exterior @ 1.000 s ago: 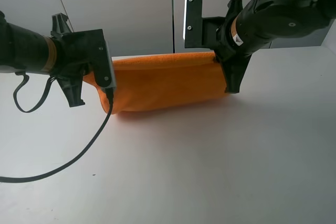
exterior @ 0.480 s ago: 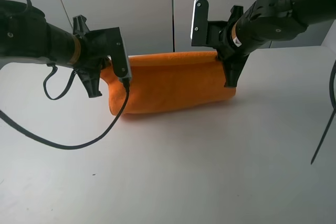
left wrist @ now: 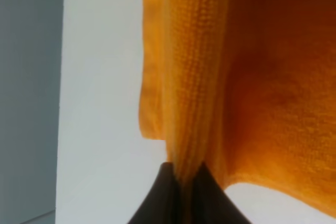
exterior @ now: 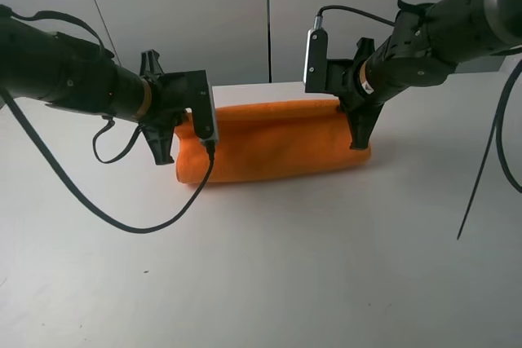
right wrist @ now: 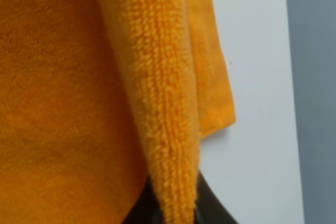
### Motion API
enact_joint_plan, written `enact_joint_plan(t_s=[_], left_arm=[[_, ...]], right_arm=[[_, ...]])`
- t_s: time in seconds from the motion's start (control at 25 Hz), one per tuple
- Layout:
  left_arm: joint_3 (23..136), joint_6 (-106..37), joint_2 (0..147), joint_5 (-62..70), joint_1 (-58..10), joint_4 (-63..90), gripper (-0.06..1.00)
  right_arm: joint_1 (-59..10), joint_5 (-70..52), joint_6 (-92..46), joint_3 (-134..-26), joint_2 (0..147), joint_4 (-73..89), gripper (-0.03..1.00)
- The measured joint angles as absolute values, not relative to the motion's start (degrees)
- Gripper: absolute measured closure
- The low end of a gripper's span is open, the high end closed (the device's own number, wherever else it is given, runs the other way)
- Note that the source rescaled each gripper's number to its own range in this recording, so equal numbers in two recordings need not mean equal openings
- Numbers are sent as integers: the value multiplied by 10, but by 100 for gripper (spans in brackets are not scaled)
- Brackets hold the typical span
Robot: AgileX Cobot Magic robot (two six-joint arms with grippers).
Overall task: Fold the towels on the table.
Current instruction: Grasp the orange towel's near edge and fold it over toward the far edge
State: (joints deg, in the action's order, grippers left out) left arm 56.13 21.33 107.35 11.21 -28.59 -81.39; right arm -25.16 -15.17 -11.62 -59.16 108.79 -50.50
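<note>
bright orange terry towel [exterior: 277, 140] on a plain white table [exterior: 326, 266]; black arms [exterior: 73, 79], grey wall [exterior: 204, 14].

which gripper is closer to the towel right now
Neither, it's a tie. The left gripper is shut on the left end of the towel, and the right gripper is shut on its right end.

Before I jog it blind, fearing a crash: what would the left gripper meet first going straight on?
The left gripper pinches the towel, so that first; beyond it, likely the table.
</note>
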Motion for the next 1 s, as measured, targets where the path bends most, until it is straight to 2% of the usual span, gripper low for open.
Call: enact_joint_plan(t_s=[0.16,0.56,0.72,0.84,0.96,1.0], left_arm=[[577,271,1104,116,-286,-859,94],[590,300,1115,128,-285,-908,94],[590,318,1115,138,-283,-909,88],[590,324,1115,164,-275,-909,73],[590,326,1115,170,-274,-909,42],[590,327,1115,170,-274,-909,28]], right_arm=[[-247,-138,-114,-592,1109,-519,97],[-240,-116,-92,-592,1122,-537,97],[-240,-119,-90,-592,1122,-546,94],[-231,-141,-85,-592,1123,-560,76],[-229,-147,-73,-592,1124,-581,47],[-229,-149,-68,-592,1125,-591,36]])
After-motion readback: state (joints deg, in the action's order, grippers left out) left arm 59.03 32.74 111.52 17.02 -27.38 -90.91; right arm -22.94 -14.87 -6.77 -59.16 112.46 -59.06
